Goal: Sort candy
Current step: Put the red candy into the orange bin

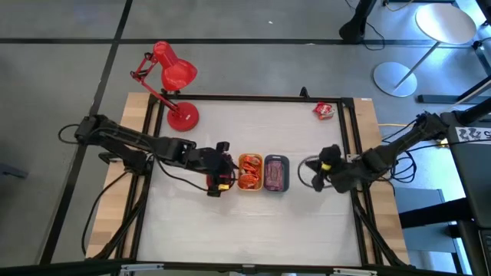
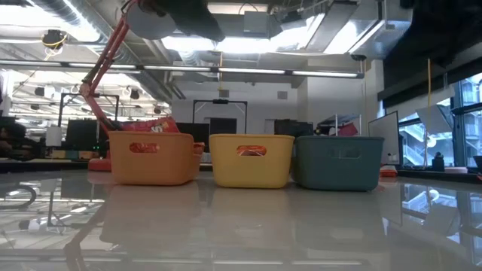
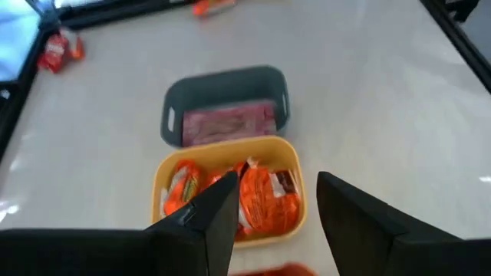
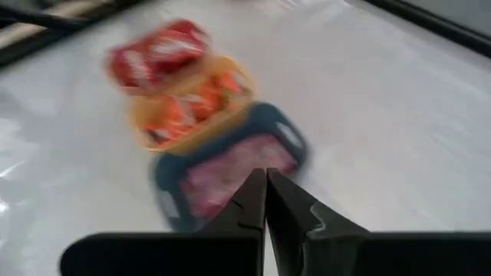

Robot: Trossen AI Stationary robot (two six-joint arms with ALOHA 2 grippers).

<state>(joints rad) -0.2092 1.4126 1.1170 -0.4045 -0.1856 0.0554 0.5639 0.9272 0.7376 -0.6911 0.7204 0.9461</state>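
Three small trays stand in a row mid-table. The orange tray (image 2: 151,158) holds red candy (image 4: 157,50). The yellow tray (image 1: 250,172) holds orange-red candy (image 3: 261,195). The grey tray (image 1: 277,173) holds pink candy (image 3: 229,123). My left gripper (image 3: 272,207) hovers open above the orange tray at the row's left end, with nothing between its fingers. My right gripper (image 4: 266,184) is shut and empty, raised off the table to the right of the grey tray. One loose red candy (image 1: 324,111) lies near the table's far right corner.
A red desk lamp (image 1: 173,77) stands on the table's far left corner. Black frame rails (image 1: 355,146) run along the table's sides. White tabletop lies bare in front of and behind the trays.
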